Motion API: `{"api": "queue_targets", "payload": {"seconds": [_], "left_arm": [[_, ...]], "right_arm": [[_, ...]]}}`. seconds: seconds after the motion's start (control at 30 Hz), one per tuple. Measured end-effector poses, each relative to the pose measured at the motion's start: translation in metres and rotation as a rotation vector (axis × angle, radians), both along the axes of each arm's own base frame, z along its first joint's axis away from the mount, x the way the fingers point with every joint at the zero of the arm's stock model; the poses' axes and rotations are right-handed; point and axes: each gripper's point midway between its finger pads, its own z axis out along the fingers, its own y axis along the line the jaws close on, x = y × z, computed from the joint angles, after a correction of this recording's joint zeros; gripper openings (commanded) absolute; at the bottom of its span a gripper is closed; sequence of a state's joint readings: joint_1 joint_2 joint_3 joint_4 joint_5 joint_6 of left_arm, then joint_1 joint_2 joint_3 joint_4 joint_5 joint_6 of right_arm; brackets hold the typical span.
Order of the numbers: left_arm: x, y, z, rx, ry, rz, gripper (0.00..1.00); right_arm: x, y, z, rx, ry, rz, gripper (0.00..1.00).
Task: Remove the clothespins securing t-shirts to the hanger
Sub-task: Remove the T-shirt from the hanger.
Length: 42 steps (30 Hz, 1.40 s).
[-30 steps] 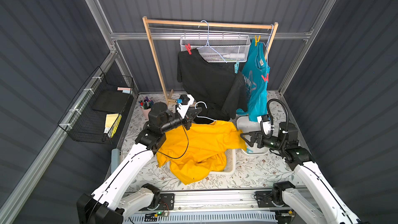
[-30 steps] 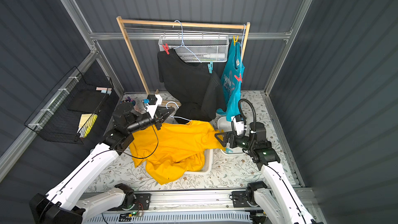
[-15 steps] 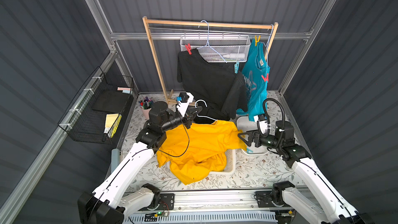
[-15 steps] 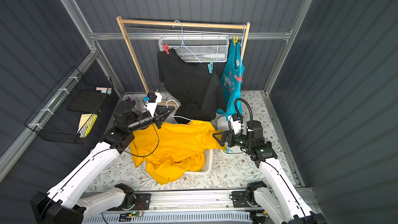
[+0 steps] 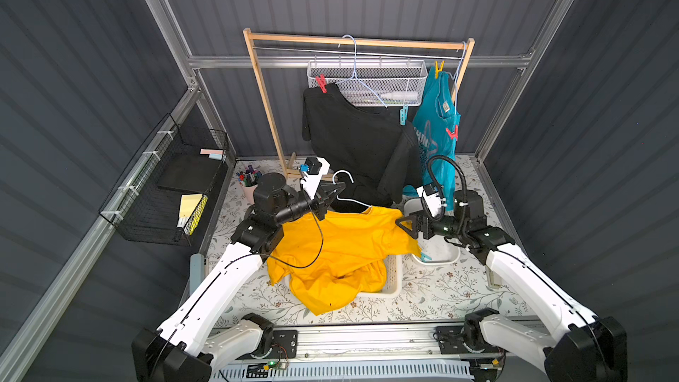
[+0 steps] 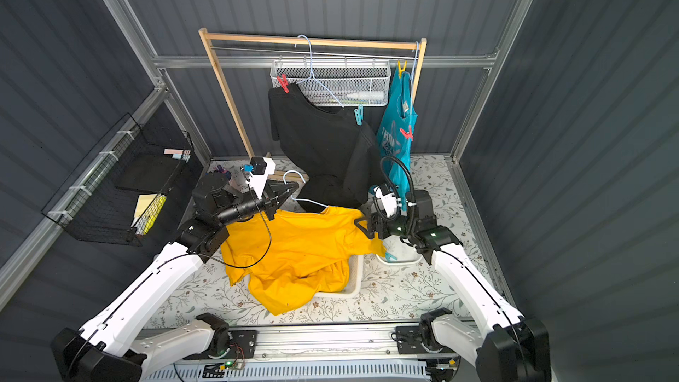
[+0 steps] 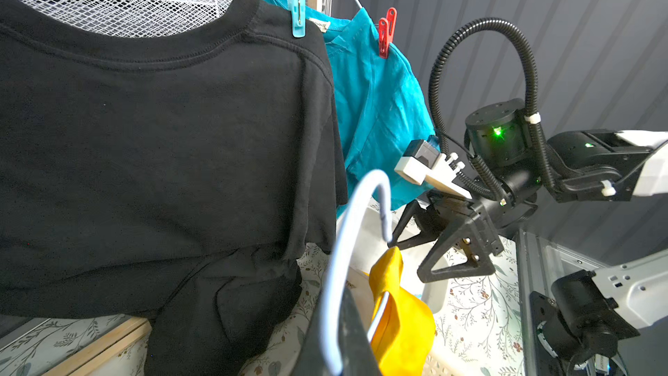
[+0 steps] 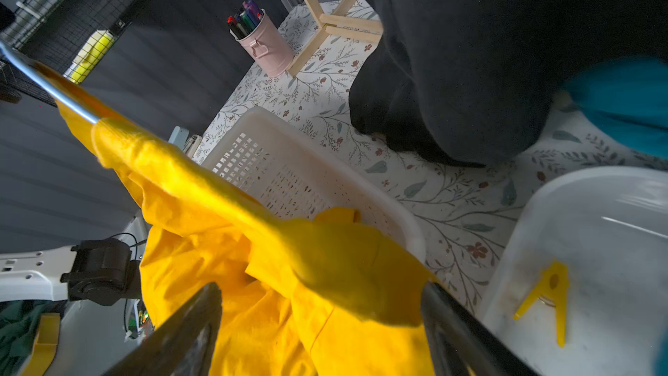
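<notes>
My left gripper [image 5: 341, 189] is clamped on the wire hanger [image 5: 353, 201] — my right gripper [image 5: 403, 226] has its jaws wide apart around the yellow t-shirt [image 5: 338, 248] shoulder. There's a yellow clothespin [image 8: 546, 298] lying in the white tub [image 8: 596, 211].

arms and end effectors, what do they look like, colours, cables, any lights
Both arms have white shells on the long links and black joints. The left arm trails a thin black cable. The right arm carries a ribbed black hose and a green light. The left end effector and right end effector have black triangular fingers, each behind a white camera bracket.
</notes>
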State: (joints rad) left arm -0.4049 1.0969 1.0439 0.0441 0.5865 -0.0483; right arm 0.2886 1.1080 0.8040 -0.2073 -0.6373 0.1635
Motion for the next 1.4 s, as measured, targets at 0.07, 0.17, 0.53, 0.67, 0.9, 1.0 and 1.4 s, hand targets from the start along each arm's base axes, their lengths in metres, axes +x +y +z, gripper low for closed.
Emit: {"api": "queue_targets", "payload": {"seconds": [0.07,0.17,0.53,0.67,0.9,1.0,1.4], "left_arm": [[-0.001,0.0,0.001,-0.003,-0.001,-0.004,0.0],[-0.002,0.0,0.003,-0.006,-0.003,-0.005,0.0],[-0.007,0.002,0.003,0.001,0.005,-0.004,0.0],[-0.009,0.005,0.006,0.0,0.0,0.006,0.0],[-0.01,0.011,0.011,-0.004,-0.016,0.04,0.0],[-0.011,0.012,0.01,0.0,-0.01,0.048,0.0],[-0.022,0.025,0.029,-0.064,-0.014,0.109,0.0]], "right_arm": [[0.001,0.005,-0.004,-0.02,-0.001,0.014,0.79],[0.001,0.008,-0.011,-0.042,0.004,0.025,0.66],[-0.002,0.008,-0.012,-0.061,0.014,0.011,0.02],[-0.006,0.003,-0.006,-0.063,0.008,-0.013,0.0],[-0.011,-0.014,-0.008,-0.111,0.024,-0.11,0.0],[-0.013,-0.021,-0.01,-0.128,0.043,-0.149,0.0],[-0.023,-0.044,-0.018,-0.201,0.048,-0.244,0.0]]}}
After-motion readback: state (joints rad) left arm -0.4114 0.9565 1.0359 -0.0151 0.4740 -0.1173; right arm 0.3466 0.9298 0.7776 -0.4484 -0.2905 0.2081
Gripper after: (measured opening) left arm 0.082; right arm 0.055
